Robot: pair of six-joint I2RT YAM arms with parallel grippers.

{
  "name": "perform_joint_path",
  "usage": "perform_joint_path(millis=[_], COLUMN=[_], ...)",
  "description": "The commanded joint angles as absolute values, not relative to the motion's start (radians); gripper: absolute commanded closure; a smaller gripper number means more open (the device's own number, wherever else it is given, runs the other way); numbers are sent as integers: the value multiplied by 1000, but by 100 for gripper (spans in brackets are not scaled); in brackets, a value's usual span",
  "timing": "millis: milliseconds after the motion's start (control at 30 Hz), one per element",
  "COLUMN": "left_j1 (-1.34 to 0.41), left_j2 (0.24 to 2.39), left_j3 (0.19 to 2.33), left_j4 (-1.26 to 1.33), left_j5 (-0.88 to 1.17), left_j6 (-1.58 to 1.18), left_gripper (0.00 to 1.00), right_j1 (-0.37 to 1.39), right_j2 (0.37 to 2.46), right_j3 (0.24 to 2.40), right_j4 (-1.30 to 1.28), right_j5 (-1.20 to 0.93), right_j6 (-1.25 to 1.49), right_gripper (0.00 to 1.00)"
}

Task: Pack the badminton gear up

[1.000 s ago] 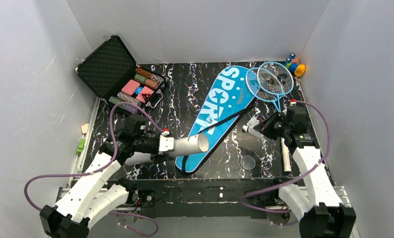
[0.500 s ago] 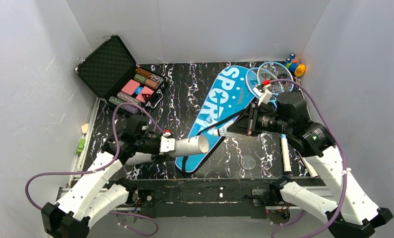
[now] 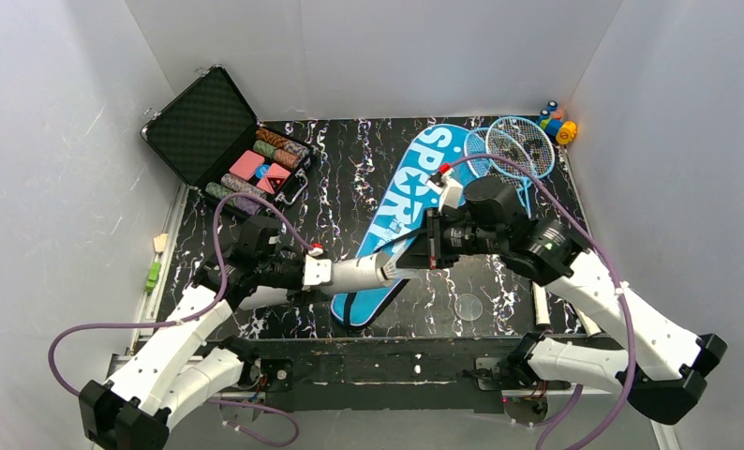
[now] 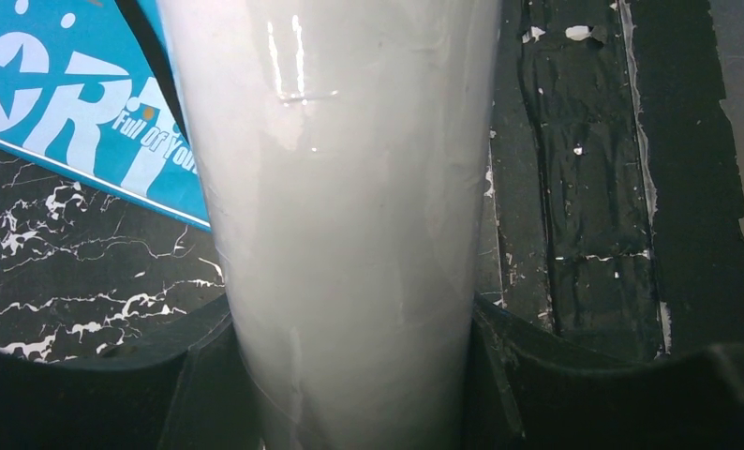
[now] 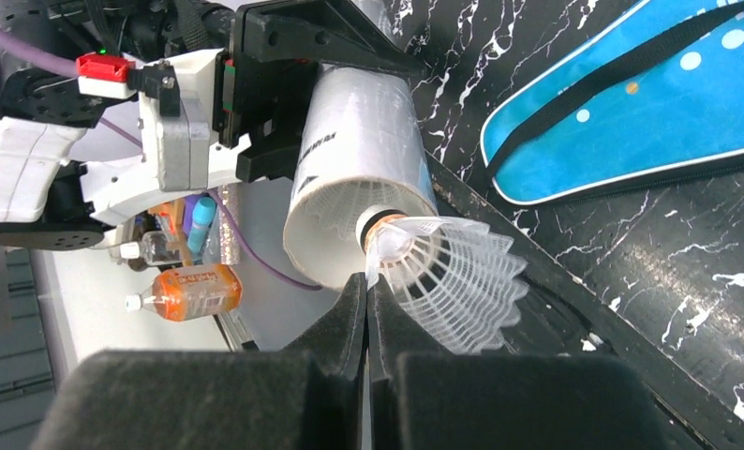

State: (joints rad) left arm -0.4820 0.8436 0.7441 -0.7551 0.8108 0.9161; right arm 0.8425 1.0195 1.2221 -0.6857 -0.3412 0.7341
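Note:
My left gripper (image 3: pixel 323 273) (image 4: pixel 349 384) is shut on the long white tube (image 3: pixel 359 272) (image 4: pixel 349 187), holding it level above the blue SPORT bag (image 3: pixel 413 197) with its open mouth facing right. At that mouth, my right gripper (image 3: pixel 419 255) (image 5: pixel 366 281) is shut on the skirt edge of a white shuttlecock (image 5: pixel 448 267). The shuttlecock's cork nose sits at the rim of the tube (image 5: pixel 359 159). The bag's black strap (image 5: pixel 631 70) lies along it. Two blue-framed rackets (image 3: pixel 513 150) rest at the back right.
An open black case of coloured chips (image 3: pixel 246 155) stands at the back left. A small orange-and-blue toy (image 3: pixel 558 122) sits in the back right corner. A clear round lid (image 3: pixel 468 307) and a white racket handle (image 3: pixel 540 305) lie near the front right.
My right arm has swung left from beside the rackets, carrying the shuttlecock up to the tube's mouth. The left arm has kept the tube almost still.

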Motion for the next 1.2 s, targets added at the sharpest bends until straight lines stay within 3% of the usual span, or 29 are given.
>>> perform_joint_path(millis=[0, 100, 133, 267, 367, 733, 867, 1000, 1167], left_j1=[-486, -486, -486, -486, -486, -486, -486, -486, -486], left_j2=[850, 850, 850, 839, 836, 831, 832, 833, 837], left_j3=[785, 791, 791, 780, 778, 788, 791, 799, 805], left_j4=[-702, -704, -707, -717, -723, -729, -729, -728, -729], left_j5=[839, 827, 826, 832, 831, 834, 838, 839, 839], left_j6=[895, 897, 898, 913, 911, 901, 899, 895, 896], left_gripper=[100, 100, 100, 100, 100, 100, 100, 100, 100], right_j1=[900, 923, 926, 928, 928, 916, 916, 916, 916], right_j2=[1085, 1113, 1115, 1079, 1042, 913, 942, 985, 1011], right_j3=[1284, 1282, 1275, 1238, 1238, 1218, 1184, 1141, 1105], right_j4=[-579, -536, -515, -450, -460, -589, -632, -627, -577], right_j5=[-260, -250, -254, -249, -231, -96, -57, -56, -80], right_j6=[741, 758, 766, 798, 802, 766, 738, 737, 739], right_gripper=[99, 98, 93, 55, 45, 40, 37, 27, 25])
